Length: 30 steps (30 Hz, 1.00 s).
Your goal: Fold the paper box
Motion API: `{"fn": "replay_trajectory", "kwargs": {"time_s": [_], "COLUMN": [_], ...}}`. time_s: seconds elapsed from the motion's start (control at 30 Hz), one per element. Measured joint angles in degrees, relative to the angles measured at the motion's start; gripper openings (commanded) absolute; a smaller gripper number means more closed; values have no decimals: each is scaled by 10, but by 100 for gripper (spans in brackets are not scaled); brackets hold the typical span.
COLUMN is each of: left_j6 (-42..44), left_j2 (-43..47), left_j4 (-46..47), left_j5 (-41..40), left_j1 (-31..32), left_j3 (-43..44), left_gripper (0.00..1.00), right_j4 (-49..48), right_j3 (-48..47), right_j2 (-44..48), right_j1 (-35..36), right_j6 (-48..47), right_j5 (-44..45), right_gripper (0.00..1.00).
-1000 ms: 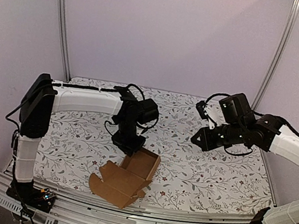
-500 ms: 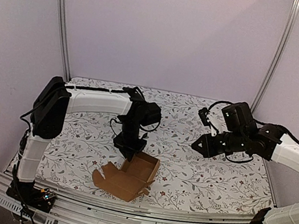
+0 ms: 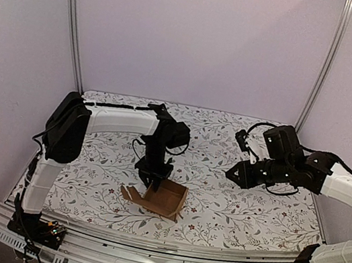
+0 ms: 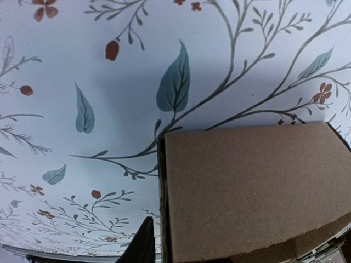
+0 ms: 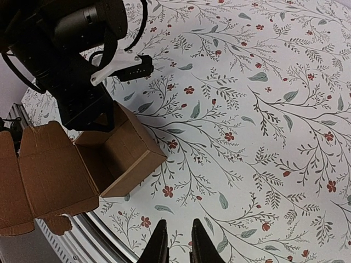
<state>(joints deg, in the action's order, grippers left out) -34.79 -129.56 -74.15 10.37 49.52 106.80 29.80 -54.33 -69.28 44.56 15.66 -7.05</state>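
Note:
The paper box [image 3: 167, 200] is brown cardboard, partly folded into an open cube, with a loose flap [image 3: 130, 195] sticking out to its left. It stands near the table's front edge. My left gripper [image 3: 153, 183] points down and is opening at the box's near-left wall. In the left wrist view that wall [image 4: 247, 186] fills the lower right. One dark finger [image 4: 143, 246] shows beside its edge and the other is hidden behind it. My right gripper [image 3: 231, 173] hovers empty to the right of the box. Its fingers [image 5: 159, 241] are nearly together. The right wrist view shows the box [image 5: 118, 156].
The floral tablecloth [image 3: 250, 213] covers the table. A metal rail [image 3: 163, 245] runs along the front edge just below the box. Upright frame posts [image 3: 72, 25] stand at the back corners.
My left gripper has opened slightly with the box wall in it. The flaps that lay flat in front have folded up against the box. My right gripper sank slightly.

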Motion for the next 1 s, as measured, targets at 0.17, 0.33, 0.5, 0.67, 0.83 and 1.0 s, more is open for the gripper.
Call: {"fn": "replay_trajectory", "kwargs": {"time_s": [0.17,0.33,0.5,0.67,0.83,1.0], "left_j6": [-9,-12,-9,8,40,63], "left_j2": [0,13,44,80,85,72], "left_j4": [-3,-3,-5,-10,7,70], "left_j5": [1,-3,-8,-38,-72,-72], "left_j1": [0,0,-1,-3,-17,-47], "left_j3": [7,10,10,13,26,28], "left_gripper": [34,41,42,38,5,0], "right_j4": [-5,-18,-25,-28,-43,-73], "right_j3": [1,1,1,0,12,50], "right_j2": [10,11,2,-45,-91,-122], "right_j1": [0,4,27,61,88,99], "right_j6": [0,6,13,23,49,89], "right_j5": [-2,-17,-21,-21,-40,-81], "right_gripper": [17,22,19,10,0,0]}}
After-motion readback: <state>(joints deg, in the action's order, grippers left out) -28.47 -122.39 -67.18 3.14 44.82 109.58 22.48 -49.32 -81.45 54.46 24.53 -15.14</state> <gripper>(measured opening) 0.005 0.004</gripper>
